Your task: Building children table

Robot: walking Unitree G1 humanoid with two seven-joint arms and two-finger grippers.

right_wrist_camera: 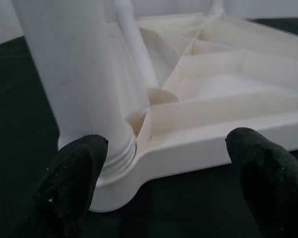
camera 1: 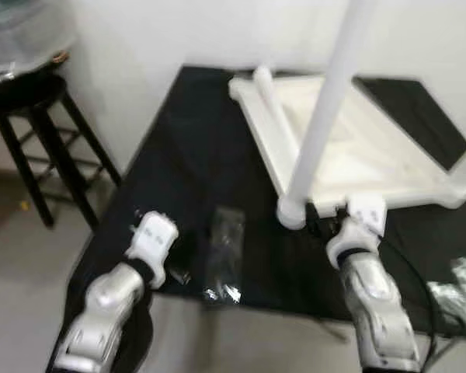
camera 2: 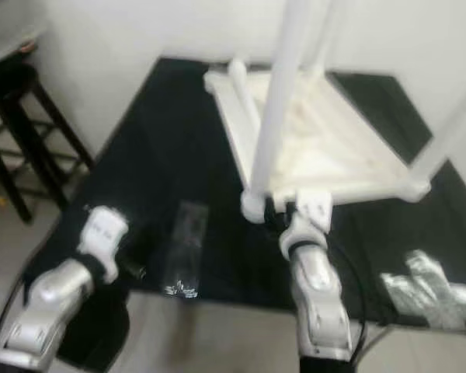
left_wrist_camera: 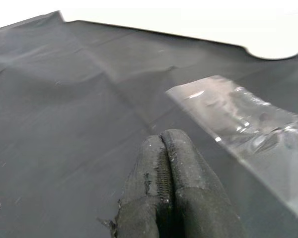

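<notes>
White plastic table top [camera 1: 357, 148] upside down on a black cloth [camera 1: 194, 155], one leg [camera 1: 330, 101] standing in its near corner socket.

The cloth is matte, faintly creased, and covers the work surface against a pale wall. The smooth, ribbed table top lies towards the far right of it; the round leg rises upright from the near corner, and another leg [camera 1: 273, 109] lies loose along the top's left edge. A dark wooden stool [camera 1: 39, 124] stands off to the left. The right gripper [right_wrist_camera: 164, 163] sits at that near corner, fingers spread wide just to the right of the socket, touching nothing. The left gripper [left_wrist_camera: 164, 168] hovers low over bare cloth, rubbery fingers pressed together, just beside a clear crinkled plastic bag [camera 1: 225, 256]. Crumpled clear plastic lies near the right edge.
</notes>
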